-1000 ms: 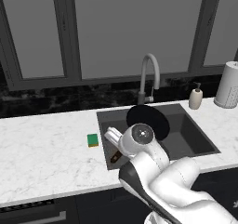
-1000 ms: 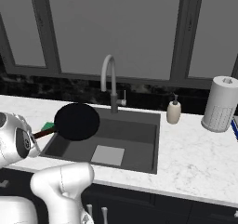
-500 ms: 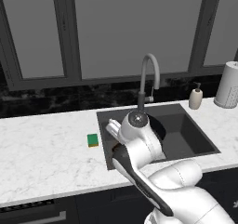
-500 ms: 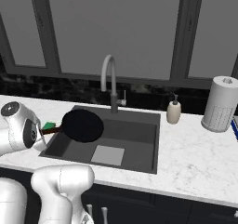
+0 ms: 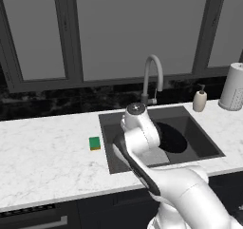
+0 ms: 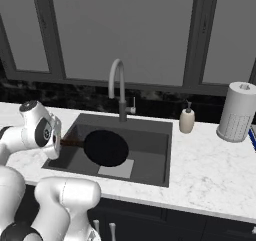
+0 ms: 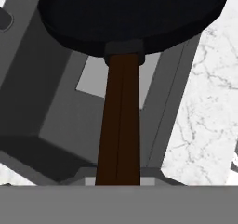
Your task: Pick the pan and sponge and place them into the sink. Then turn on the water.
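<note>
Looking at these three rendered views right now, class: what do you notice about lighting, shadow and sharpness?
Left base view: flat, even light, dark sink interior. Right base view: black pan shows no glare. Hand view: pan handle close and slightly soft-edged.

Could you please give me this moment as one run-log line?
end effector: shut on pan handle | pan: held over sink | sponge: on counter left of sink | faucet: off

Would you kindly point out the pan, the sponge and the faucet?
pan [image 6: 105,148]: right base view, middle of its black disc.
sponge [image 5: 95,142]: left base view, its green top.
faucet [image 6: 117,70]: right base view, its arch.
</note>
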